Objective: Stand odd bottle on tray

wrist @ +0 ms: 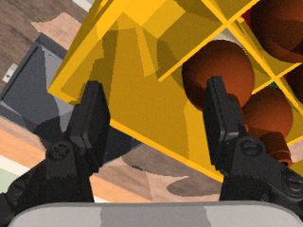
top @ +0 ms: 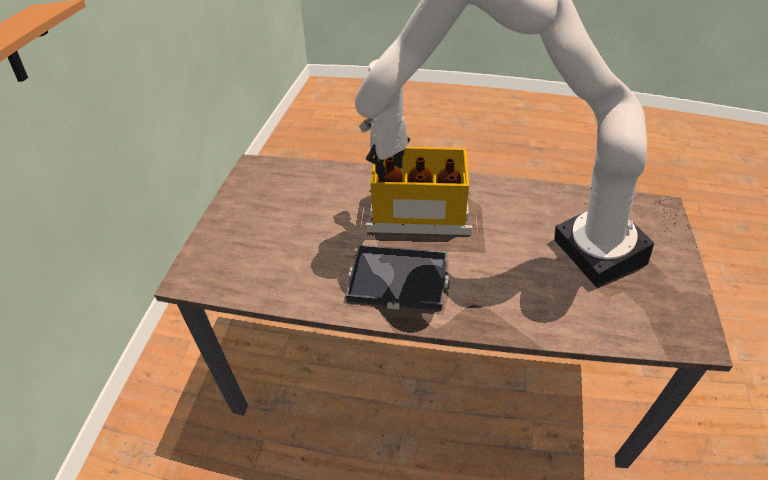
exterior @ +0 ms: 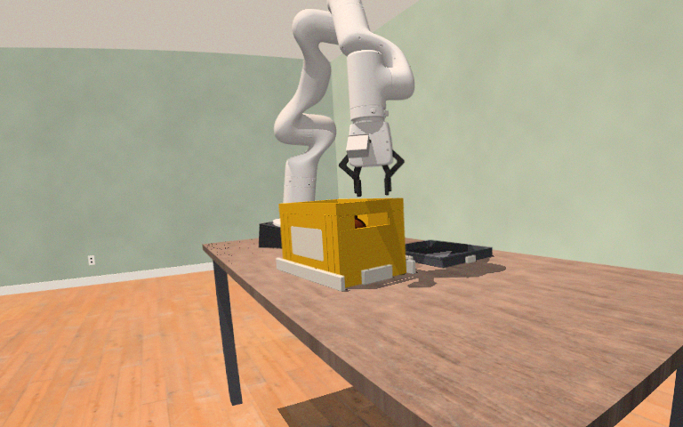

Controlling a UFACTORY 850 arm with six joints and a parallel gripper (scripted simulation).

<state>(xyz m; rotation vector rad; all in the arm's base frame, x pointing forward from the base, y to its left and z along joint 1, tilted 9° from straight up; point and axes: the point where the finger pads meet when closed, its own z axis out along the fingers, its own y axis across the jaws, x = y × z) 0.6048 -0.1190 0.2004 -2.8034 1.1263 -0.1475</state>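
My gripper [top: 389, 167] [exterior: 373, 193] [wrist: 154, 96] is open and empty, with its fingertips just above the left end of the yellow crate [top: 380, 204] [exterior: 370, 252] [wrist: 142, 101]. Brown bottles stand in the crate: a back row with a left one [top: 391, 173], a middle one [top: 420, 164] and a right one [top: 450, 164], and two in front. The front left cell looks empty. In the wrist view one bottle [wrist: 215, 59] is partly hidden by the right finger, and another bottle [wrist: 271, 110] is beyond it. The dark tray [top: 368, 288] [exterior: 428, 257] [wrist: 26, 87] is level, with no bottle on it.
Pale strips [top: 419, 229] [exterior: 309, 274] lie along the crate's foot. Thin yellow dividers [wrist: 189, 56] separate its cells. The tray lies in front of the crate in the top view. The arm's black base [top: 623, 271] stands on the table to the right.
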